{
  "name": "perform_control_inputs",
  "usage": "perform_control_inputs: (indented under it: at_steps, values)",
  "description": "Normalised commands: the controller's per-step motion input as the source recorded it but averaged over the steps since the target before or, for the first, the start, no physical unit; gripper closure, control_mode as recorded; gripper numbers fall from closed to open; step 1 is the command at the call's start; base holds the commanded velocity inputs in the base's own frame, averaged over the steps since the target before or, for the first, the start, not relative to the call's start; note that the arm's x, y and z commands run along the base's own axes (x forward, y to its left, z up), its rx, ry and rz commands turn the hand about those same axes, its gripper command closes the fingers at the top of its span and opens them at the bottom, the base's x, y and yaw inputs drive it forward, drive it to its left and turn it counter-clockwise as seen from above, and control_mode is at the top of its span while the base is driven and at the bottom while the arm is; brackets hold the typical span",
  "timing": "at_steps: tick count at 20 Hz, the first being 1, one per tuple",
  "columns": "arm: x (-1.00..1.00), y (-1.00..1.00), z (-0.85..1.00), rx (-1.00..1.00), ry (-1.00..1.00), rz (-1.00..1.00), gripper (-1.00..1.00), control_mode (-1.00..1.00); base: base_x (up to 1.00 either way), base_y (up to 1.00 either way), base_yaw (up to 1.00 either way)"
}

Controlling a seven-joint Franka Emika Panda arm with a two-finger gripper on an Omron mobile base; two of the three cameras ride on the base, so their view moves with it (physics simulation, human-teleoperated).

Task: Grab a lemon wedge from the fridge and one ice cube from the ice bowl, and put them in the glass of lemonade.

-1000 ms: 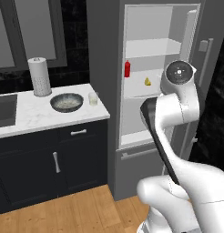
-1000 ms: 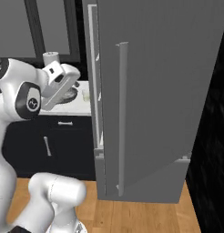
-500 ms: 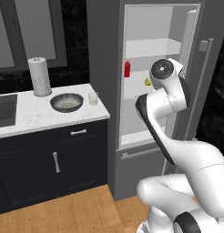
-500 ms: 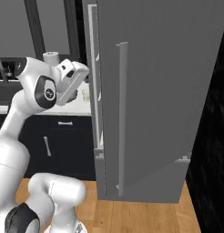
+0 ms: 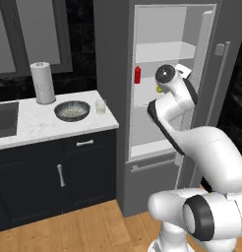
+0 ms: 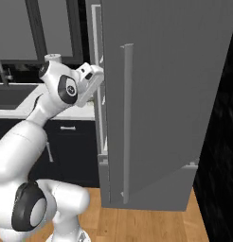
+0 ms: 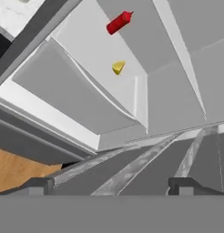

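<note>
Since a second ago the arm has swung its hand leftward and in toward the open fridge [image 5: 157,123], the wrist now sitting in front of the middle shelf in the left base view, and in the right base view the hand has come up against the edge of the fridge door [image 6: 161,104]; the gripper [image 7: 111,184] has its jaws spread wide with nothing between them, its two dark finger tips [image 7: 36,185] far apart at the bottom of the hand view; the lemon wedge [image 7: 118,67] lies on a white shelf inside the fridge, well ahead of the tips and not touched, with the small red bottle [image 7: 119,22] farther along the same shelf; on the marble counter [image 5: 29,128] to the left of the fridge the ice bowl [image 5: 72,110] sits with the glass of lemonade [image 5: 100,106] just beside it on the fridge side, and the paper-towel roll [image 5: 43,82] stands behind the bowl near the wall.
</note>
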Motion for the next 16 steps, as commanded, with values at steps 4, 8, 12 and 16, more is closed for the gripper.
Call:
perform_control_inputs:
  at_steps: [4,8,12,16]
  values:
    - [0.86,-0.13,-0.07,-0.01,0.17,-0.1,-1.0,-1.0,0.0,0.0,0.0]
    - [0.45,-0.39,-0.01,0.0,0.26,-0.09,-1.0,-1.0,0.0,0.0,0.0]
    - [-0.17,-0.97,-0.01,0.0,0.23,-0.18,-1.0,-1.0,0.0,0.0,0.0]
    - [-0.61,-1.0,-0.14,0.0,0.13,-0.21,-1.0,-1.0,0.0,0.0,0.0]
